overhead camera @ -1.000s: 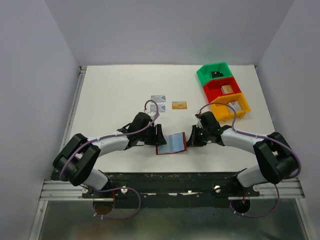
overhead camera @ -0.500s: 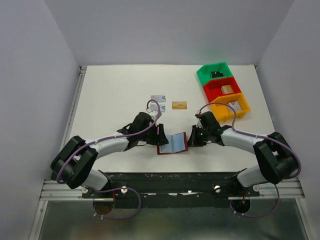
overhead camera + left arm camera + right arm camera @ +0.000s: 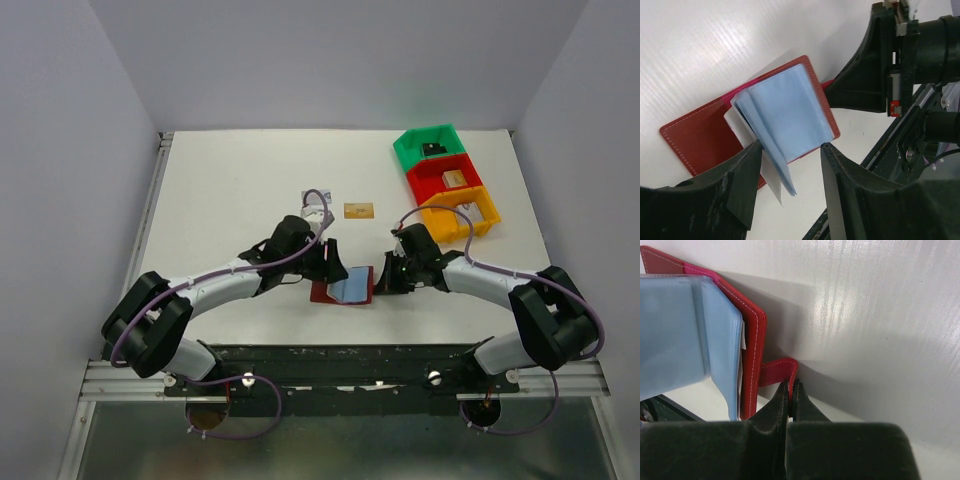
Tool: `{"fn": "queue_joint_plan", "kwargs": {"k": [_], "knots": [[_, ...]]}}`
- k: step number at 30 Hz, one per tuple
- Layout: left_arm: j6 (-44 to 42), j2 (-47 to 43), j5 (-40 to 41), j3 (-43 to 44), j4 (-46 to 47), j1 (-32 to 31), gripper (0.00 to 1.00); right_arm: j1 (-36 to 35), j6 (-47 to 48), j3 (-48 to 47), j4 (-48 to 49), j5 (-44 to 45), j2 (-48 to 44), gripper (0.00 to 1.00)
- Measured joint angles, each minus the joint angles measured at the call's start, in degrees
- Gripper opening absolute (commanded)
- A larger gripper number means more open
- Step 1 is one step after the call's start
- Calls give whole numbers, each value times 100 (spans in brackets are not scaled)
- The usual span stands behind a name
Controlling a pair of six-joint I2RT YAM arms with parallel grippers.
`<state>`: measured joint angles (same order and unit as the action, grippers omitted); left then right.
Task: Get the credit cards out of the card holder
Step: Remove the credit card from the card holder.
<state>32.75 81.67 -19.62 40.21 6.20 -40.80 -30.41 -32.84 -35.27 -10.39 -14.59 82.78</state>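
Card holder point(image 3: 341, 289) open, long axis left-right, snap tab point(image 3: 780, 371) toward right hand point(image 3: 790, 391)

We record a white table point(image 3: 230, 180). Near its front edge, at centre, the card holder point(image 3: 343, 288) lies open with its blue lining up. Farther back lie a gold card point(image 3: 358, 210) and, to its left, a grey card point(image 3: 308, 194) partly hidden by a cable point(image 3: 318, 200). At the far right three bins stand in a touching row: green bin point(image 3: 402, 152) farthest, red bin point(image 3: 414, 179) in the middle, orange bin point(image 3: 487, 211) nearest.

Green bin point(image 3: 404, 151), red bin point(image 3: 417, 180), orange bin point(image 3: 487, 213)
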Motion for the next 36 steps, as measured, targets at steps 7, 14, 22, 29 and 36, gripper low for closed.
{"fn": "queue_joint_plan", "kwargs": {"k": [7,14,22,29,36], "knots": [[-205,205,-42,538,-149,-302,60,0,4,0,-55,63,-42,0],[-273,258,133,614,-380,-385,60,0,37,0,-184,151,-105,1],[-275,201,704,562,-693,-385,61,0,105,0,-341,162,-282,0],[-339,295,780,684,-890,-385,61,0,249,-83,-485,140,-636,0],[-404,767,778,992,-962,-431,62,0,295,-116,-481,4,-649,0]]}}
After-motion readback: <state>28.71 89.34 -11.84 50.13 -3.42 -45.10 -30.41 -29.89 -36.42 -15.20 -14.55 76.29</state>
